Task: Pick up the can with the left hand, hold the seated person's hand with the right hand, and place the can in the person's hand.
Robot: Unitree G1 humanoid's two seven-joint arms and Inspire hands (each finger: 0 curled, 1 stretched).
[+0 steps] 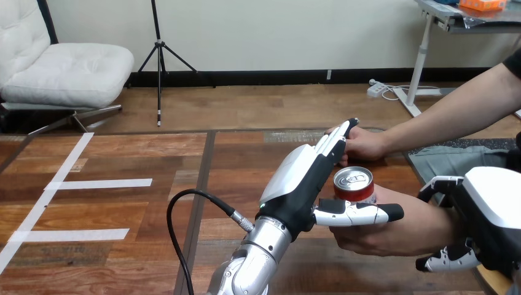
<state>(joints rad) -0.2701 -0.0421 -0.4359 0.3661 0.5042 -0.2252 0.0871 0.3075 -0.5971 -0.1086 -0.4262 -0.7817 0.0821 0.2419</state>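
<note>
So the can is sitting upright in the person's nearer hand, over the right side of the table. That hand and the left hand's thumb are covering the lower part of its side, so I'm not making out any print. The left hand is lying open just beside the can, fingers straight; whether it's touching, can't tell. The right hand, cut off at the edge, is wrapping round the person's wrist. The person's farther hand is peeking out behind the left fingertips.
</note>
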